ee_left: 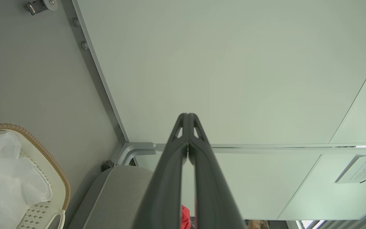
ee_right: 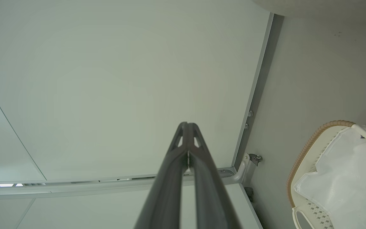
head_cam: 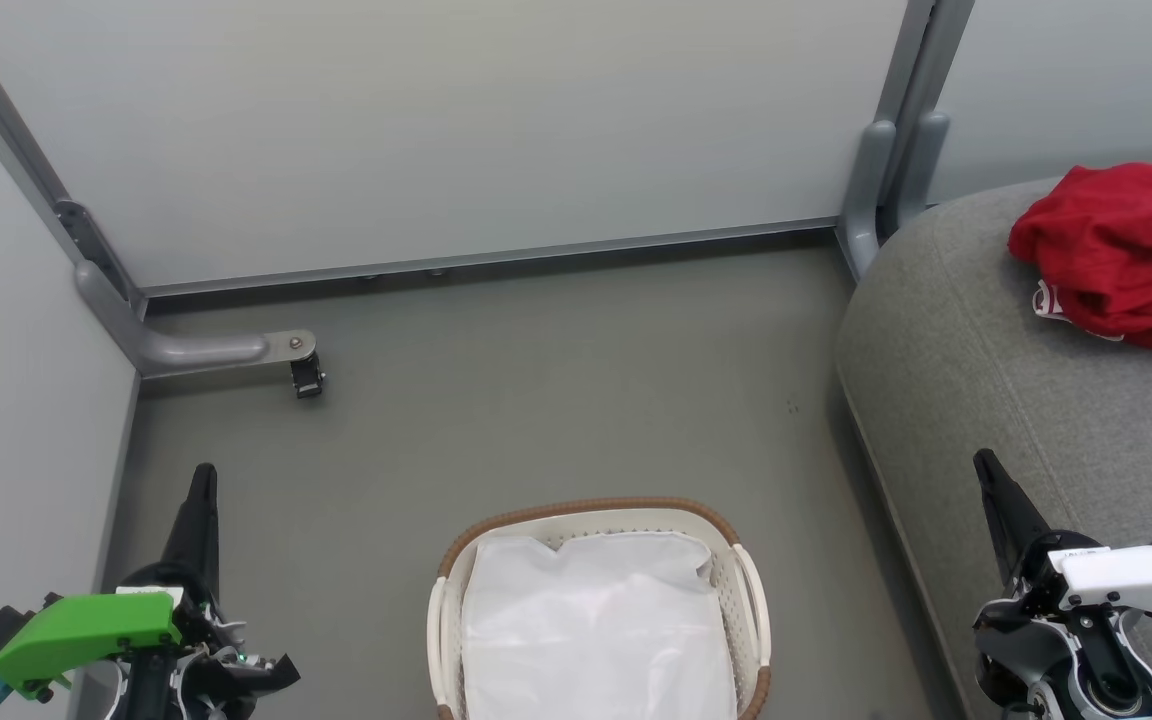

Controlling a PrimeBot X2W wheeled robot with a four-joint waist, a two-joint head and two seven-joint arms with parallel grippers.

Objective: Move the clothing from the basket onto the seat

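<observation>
Down at the near left, the left fingers are pressing tight together and holding nothing, with a green part sitting just behind them. Down at the near right, the right fingers are pressing tight together too and holding nothing, showing up dark against the grey seat. Between the two, the basket is sitting on the grey floor, with its brown rim going around the top and a white liner lying crumpled inside. The big seat is standing to the right of the basket, its round edge facing the floor. Farther back on the seat, the clothing is lying in a red heap, well apart from the basket. A bit of white is peeking out at its lower left, too small to read. At the far left, a small black wheel is hanging under a grey metal foot near the pale wall. In the left wrist view, a white paper sign is sticking to a far panel, and its lines of writing are too tiny to read.
</observation>
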